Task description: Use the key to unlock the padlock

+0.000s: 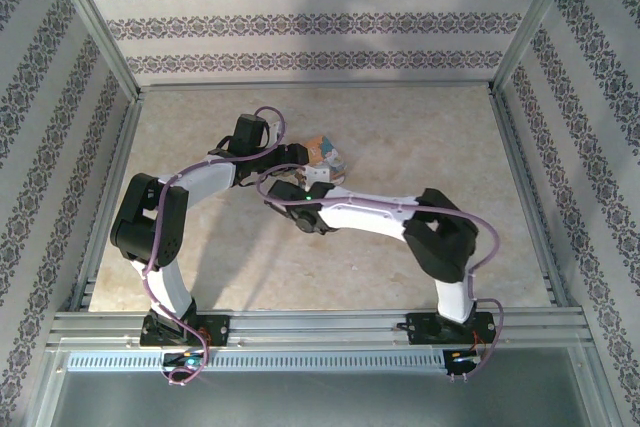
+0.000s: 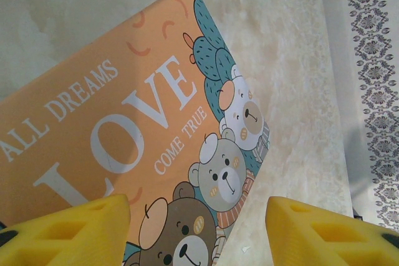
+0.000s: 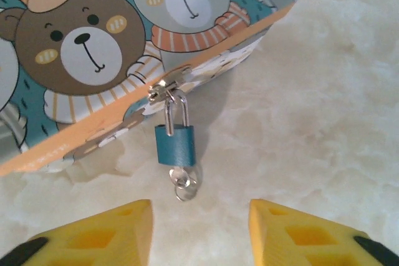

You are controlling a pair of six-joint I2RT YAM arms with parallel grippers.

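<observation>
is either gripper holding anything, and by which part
Nothing is held. The right gripper is open short of the key in the padlock; the left gripper is open over the box corner.

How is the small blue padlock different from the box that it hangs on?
Colour: the padlock is plain teal with a silvery shackle, while the box is orange with cartoon bears.
Size: the padlock is tiny and the box is far larger.
Pose: the padlock dangles from the latch, while the box lies flat.
Shared: both look shut, with the shackle through the latch.
</observation>
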